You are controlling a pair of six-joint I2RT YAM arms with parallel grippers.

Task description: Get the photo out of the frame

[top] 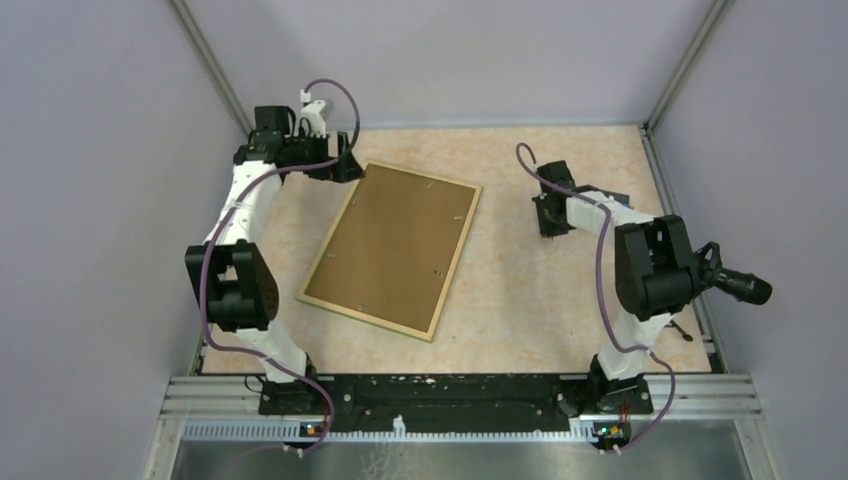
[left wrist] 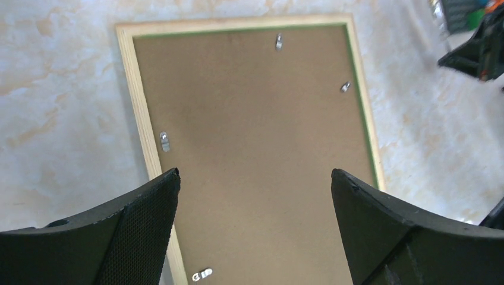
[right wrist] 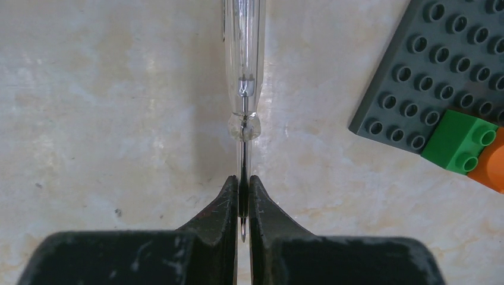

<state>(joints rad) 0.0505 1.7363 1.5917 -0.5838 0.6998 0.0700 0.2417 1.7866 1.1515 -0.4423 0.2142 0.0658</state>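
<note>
Black left fingers point(left wrist: 139, 228) gape wide over the frame point(left wrist: 249, 148); right fingers point(right wrist: 221, 237) clamp a screwdriver point(right wrist: 244, 53).

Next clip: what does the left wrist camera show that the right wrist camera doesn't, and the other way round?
Left wrist only: the frame lying back up, its brown board held by metal clips, seen past the open left gripper. Right wrist only: a close view of the right gripper shut on the metal shaft of a clear-handled screwdriver, beside a grey studded plate carrying a green brick. Both: the pale marbled table and, at the left view's edge, the same right gripper, screwdriver and plate. The photo shows in neither.
</note>
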